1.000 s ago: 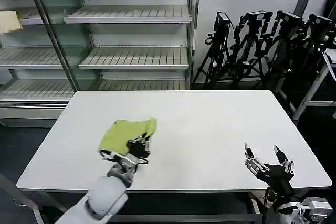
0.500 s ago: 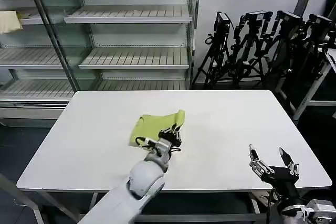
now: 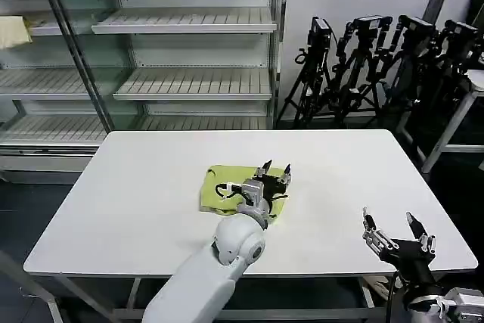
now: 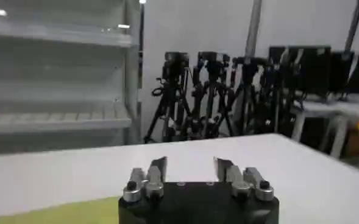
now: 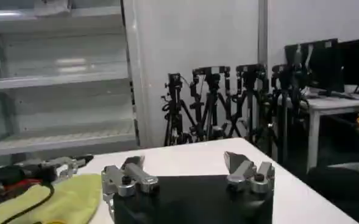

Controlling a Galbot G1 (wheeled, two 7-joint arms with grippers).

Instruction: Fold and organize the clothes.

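The shirt (image 3: 227, 187) lies as a compact lime bundle at the centre of the head view, slightly left of the middle of the white table (image 3: 333, 164), well clear of every edge. It appears already folded into a rough rectangle with rounded, slack corners. In the right wrist view it shows at the lower left of the frame as a soft yellow-green mound (image 5: 57, 198).

Handling, as a judgement: the fabric looks thin, light and limp (no stiffness to hold a crease), so it should slide readily on the smooth tabletop and will bunch if pushed from one side. It is not fragile. The sound place to take hold would be an outer edge or corner of the bundle, pinching all the layers together, since a grasp on the top layer alone risks peeling the fold open.

The left gripper (image 3: 274, 172) sits at the right-hand end of the bundle, over or against its far right edge; whether the fingertips actually press the cloth cannot be told. Its fingers stand parted and nothing is pinched between them, which the left wrist view confirms (image 4: 191, 173).

The right gripper (image 3: 395, 232) waits at the lower right of the head view, near the table's front corner, spread wide and carrying nothing.
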